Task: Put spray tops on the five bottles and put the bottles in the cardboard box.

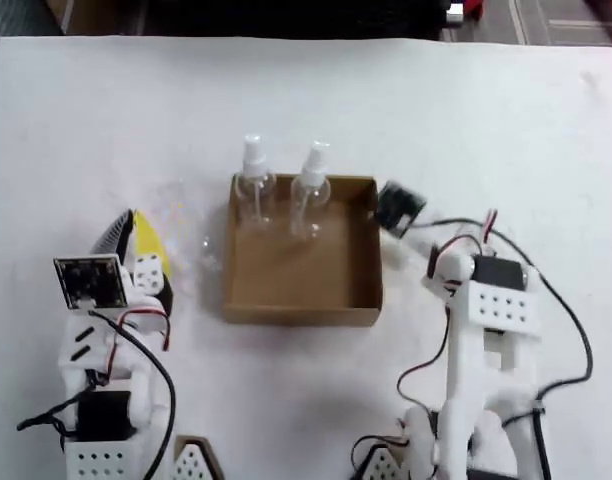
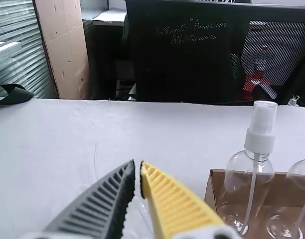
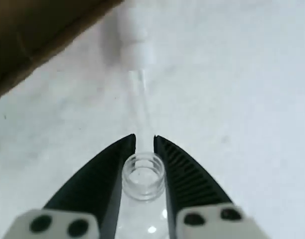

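Box mid-table, one arm on each side

I have the brown cardboard box (image 1: 301,316) at the middle of the white table (image 1: 486,110). Inside, against its far wall, a clear plastic spray-topped bottle (image 1: 254,190) stands just left of a second spray-topped bottle (image 1: 311,195). My left gripper (image 1: 129,214) sits left of the box. My right gripper (image 3: 144,140), off the box's far right corner, clamps a clear open-necked bottle (image 3: 144,179), with a white spray top (image 3: 135,40) lying on the table just beyond.

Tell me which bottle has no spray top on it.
The bottle gripped by the right gripper: its neck is open and bare. The two bottles standing in the cardboard box each carry a white spray top.
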### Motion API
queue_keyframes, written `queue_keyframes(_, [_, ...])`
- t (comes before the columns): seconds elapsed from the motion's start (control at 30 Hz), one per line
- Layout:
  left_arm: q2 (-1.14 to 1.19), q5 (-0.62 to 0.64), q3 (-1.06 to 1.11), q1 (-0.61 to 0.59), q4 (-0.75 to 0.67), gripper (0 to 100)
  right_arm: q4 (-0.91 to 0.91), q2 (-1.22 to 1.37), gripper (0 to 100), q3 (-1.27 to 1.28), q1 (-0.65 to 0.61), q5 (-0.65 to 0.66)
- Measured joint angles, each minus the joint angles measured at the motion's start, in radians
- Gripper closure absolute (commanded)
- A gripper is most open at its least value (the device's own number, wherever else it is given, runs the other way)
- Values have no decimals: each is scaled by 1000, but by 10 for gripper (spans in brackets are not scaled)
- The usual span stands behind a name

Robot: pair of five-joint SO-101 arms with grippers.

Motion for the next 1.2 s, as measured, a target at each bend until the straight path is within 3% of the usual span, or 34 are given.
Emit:
queue_keyframes(0.13, [0, -2, -2, 0, 0, 838, 28, -141, 971, -55, 0, -195])
queue_keyframes(0.27, [0, 8, -41, 25, 54, 830, 29, -304, 972, -92, 0, -414])
queue_keyframes(0.47, [0, 129, -129, 187, 163, 830, 38, -471, 972, -207, -20, -770])
queue_keyframes(0.63, [0, 140, -199, 371, 278, 834, 114, -496, 972, -358, -144, -991])
queue_keyframes(0.8, [-9, 144, -256, 615, 422, 842, 150, -511, 972, -442, -399, -1068])
queue_keyframes(0.93, [-11, 149, -261, 703, 440, 897, 150, -508, 972, -448, -580, -1051])
queue_keyframes(1.2, [-11, 152, -261, 853, 440, 902, 25, -519, 982, -322, -644, -1025])
